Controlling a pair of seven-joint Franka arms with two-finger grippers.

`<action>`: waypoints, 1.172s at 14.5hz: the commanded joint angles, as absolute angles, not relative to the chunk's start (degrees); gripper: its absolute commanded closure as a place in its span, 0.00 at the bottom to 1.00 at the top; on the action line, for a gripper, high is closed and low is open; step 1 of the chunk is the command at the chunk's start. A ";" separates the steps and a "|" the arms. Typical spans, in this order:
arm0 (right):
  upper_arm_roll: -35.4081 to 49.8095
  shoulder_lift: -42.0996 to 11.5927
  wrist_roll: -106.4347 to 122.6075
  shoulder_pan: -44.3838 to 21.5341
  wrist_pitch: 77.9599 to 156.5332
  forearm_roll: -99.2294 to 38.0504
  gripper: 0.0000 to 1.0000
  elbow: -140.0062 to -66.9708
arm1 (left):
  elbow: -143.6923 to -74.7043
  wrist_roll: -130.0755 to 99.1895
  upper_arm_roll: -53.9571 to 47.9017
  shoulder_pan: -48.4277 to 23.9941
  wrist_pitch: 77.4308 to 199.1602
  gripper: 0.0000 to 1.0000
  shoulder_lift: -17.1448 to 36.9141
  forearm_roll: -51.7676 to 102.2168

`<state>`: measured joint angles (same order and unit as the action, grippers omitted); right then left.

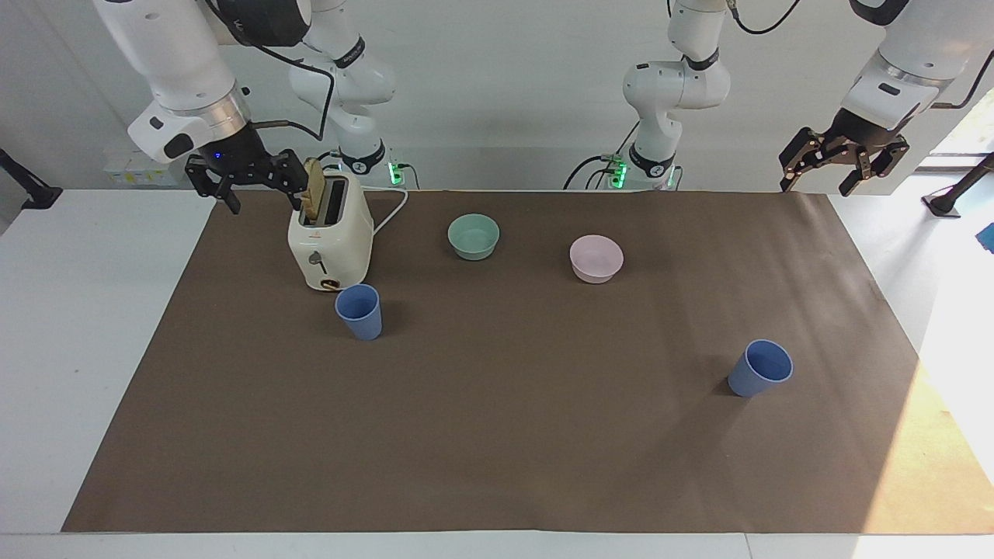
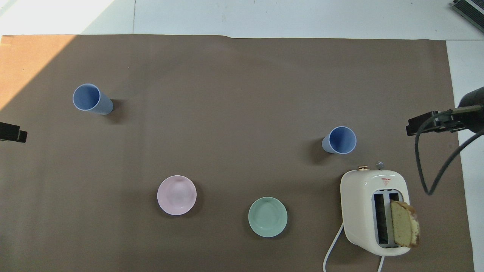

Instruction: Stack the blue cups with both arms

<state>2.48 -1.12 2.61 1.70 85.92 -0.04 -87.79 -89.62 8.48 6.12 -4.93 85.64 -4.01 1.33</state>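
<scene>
Two blue cups stand upright and apart on the brown mat. One blue cup [image 1: 359, 312] [image 2: 339, 140] stands just farther from the robots than the toaster. The other blue cup [image 1: 759, 369] [image 2: 92, 99] stands toward the left arm's end of the table. My right gripper [image 1: 256, 190] [image 2: 435, 124] is open and empty, high in the air, farther from the robots than the toaster. My left gripper [image 1: 837, 172] is open and empty, up over the mat's left end. Only its tip [image 2: 12, 132] shows in the overhead view.
A cream toaster [image 1: 330, 237] [image 2: 374, 211] holds a slice of bread [image 1: 314, 189]. A mint-green bowl [image 1: 474, 235] [image 2: 267, 217] and a pale pink bowl [image 1: 596, 258] [image 2: 176, 195] sit nearer to the robots than the cups. The toaster's white cord [image 1: 392, 210] trails toward the robots.
</scene>
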 commanded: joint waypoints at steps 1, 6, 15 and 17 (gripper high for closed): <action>2.72 -0.79 1.76 2.11 86.75 -1.23 0.00 -88.33 | -89.74 8.09 6.15 -4.57 84.29 0.00 -4.48 0.79; 2.72 -0.79 1.76 2.11 86.75 -1.23 0.00 -88.33 | -90.09 7.47 5.71 -5.36 84.99 0.00 -4.48 0.88; 2.64 -0.79 1.76 2.28 86.75 -1.14 0.00 -88.33 | -93.25 8.70 5.45 -3.79 104.04 0.00 2.27 1.49; 2.72 -0.79 1.76 2.29 86.75 -1.14 0.00 -88.33 | -93.25 8.79 5.45 -2.64 107.65 0.00 4.91 2.89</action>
<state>2.44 -1.12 2.61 1.70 85.92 -0.04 -87.79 -93.26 8.36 5.90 -4.40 104.28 2.65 1.59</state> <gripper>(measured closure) 0.000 0.000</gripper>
